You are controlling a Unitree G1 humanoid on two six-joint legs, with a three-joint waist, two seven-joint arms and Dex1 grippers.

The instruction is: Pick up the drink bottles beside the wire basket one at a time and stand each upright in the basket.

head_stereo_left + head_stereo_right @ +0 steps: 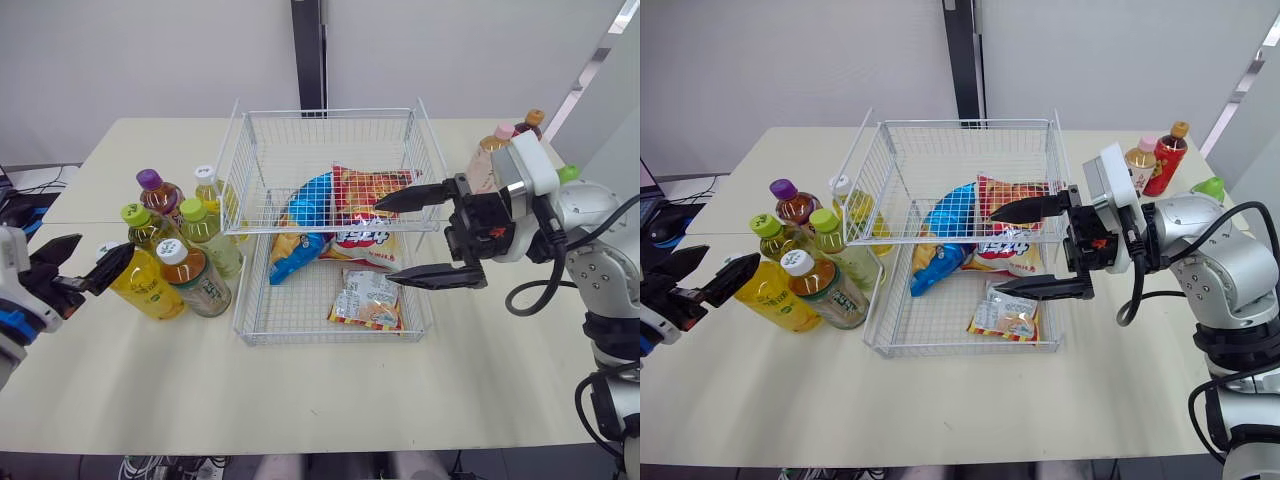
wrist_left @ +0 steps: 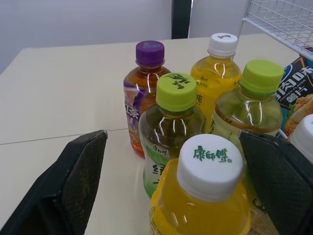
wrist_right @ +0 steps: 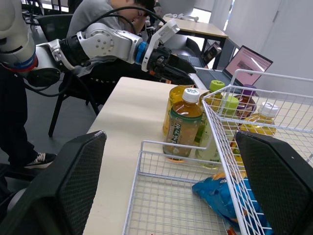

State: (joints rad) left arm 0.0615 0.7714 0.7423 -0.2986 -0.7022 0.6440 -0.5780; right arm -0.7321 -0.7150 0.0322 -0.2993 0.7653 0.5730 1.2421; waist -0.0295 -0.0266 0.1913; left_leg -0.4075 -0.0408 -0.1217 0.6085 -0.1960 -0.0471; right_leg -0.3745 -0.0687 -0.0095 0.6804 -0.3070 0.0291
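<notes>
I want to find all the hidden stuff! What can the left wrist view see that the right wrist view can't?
Left wrist view: the green writing on the white cap of the nearest yellow bottle, and the leaf drawing on a green cap.

Right wrist view: a laptop, a seated person, and the wire floor of the basket.

Both: the purple-capped bottle among the others, the basket's white wire, and the blue snack bag.
</notes>
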